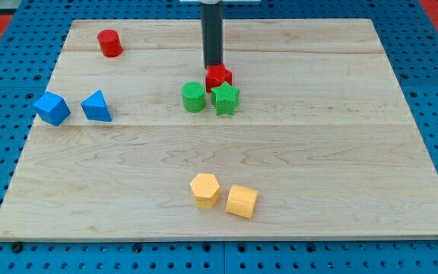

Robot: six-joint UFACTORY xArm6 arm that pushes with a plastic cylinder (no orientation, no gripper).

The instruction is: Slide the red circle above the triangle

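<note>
A red circle block (109,43) sits near the board's top left. A blue triangle (96,106) lies below it at the left, with a blue cube-like block (52,108) just to its left. My tip (213,67) is at the top centre, far to the right of the red circle, touching the top of a red star-like block (219,77).
A green circle (193,97) and a green star (225,98) sit just below the red star-like block. A yellow hexagon (204,189) and a yellow cube (242,201) lie near the bottom centre. The wooden board (341,152) rests on a blue pegboard.
</note>
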